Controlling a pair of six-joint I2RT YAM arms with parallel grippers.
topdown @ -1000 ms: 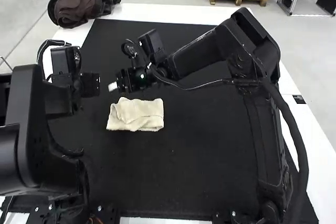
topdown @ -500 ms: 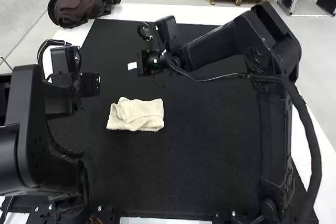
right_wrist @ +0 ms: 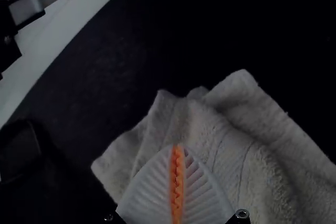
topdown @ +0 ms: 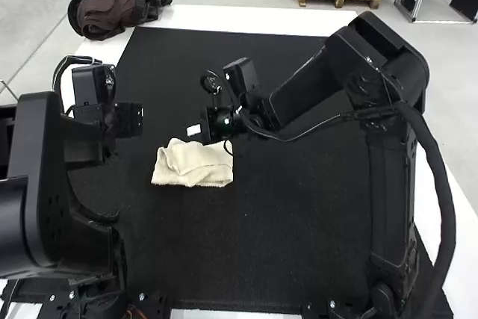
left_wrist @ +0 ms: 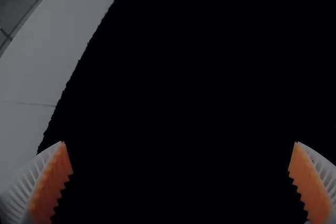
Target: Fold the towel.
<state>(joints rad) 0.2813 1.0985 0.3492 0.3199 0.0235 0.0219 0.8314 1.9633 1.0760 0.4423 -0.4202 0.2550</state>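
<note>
- Towel (topdown: 192,174) lies on the black mat (topdown: 284,237) between the arms; already a small folded bundle; near edge fairly straight, loose flap on top toward the far side.
- Far side: right gripper (right_wrist: 177,147) is over the towel, jaws closed, no cloth seen between them; my read, the step in hand is tidying that fold.
- To do it well I'd open the jaws first, come in low, pinch only the top layer, lay it toward the near edge; then press flat, jaws closed; too much push drags or bunches the lot.
- Left arm (topdown: 45,169) stands left of the towel; left gripper (left_wrist: 180,143) has its jaws wide apart above the mat; could pin a side, but two wrists would crowd.
- Right arm (topdown: 373,72) reaches across; I'd watch its cable (topdown: 299,138) near the cloth.
- White counter (topdown: 254,19) borders the mat; dark bag (topdown: 112,5) at its far left corner, well apart.
</note>
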